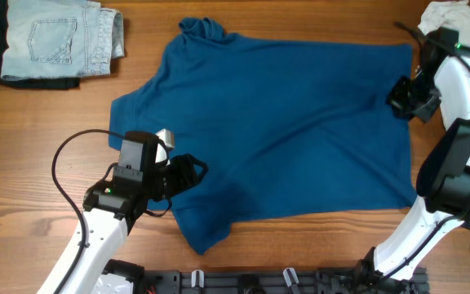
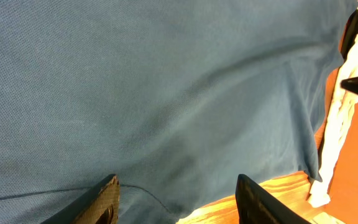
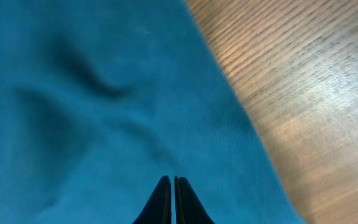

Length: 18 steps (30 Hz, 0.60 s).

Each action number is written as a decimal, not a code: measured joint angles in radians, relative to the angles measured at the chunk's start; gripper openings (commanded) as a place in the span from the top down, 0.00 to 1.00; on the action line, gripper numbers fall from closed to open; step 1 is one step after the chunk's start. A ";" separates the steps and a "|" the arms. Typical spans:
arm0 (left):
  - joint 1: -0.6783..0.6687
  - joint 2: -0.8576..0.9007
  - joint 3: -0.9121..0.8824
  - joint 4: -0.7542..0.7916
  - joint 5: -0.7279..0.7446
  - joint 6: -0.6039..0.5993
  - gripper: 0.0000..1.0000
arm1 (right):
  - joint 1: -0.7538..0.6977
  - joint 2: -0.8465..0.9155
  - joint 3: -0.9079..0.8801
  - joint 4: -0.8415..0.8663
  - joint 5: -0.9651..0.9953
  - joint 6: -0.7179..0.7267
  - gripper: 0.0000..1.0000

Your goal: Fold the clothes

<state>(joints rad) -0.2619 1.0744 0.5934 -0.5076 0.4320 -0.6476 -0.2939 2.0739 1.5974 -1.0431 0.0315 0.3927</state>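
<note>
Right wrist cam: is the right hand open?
No, the right hand's fingertips are pressed together with no gap, over the deep-blue top near its edge on the wooden table.

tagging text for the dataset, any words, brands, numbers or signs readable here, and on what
None can be read in any view.
blue top: plain cloth, no print or tag showing.
denim piece: pocket stitching only, no label legible.
white garment: no print visible.
left arm and right arm: no lettering legible.
</note>
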 measured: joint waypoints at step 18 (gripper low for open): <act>0.000 0.000 0.000 -0.009 0.000 0.000 0.37 | -0.089 -0.029 -0.235 0.264 -0.009 0.031 0.96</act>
<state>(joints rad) -0.2619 1.0744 0.5934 -0.5163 0.4320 -0.6476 -0.3832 2.0453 1.3624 -0.7792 0.0227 0.4232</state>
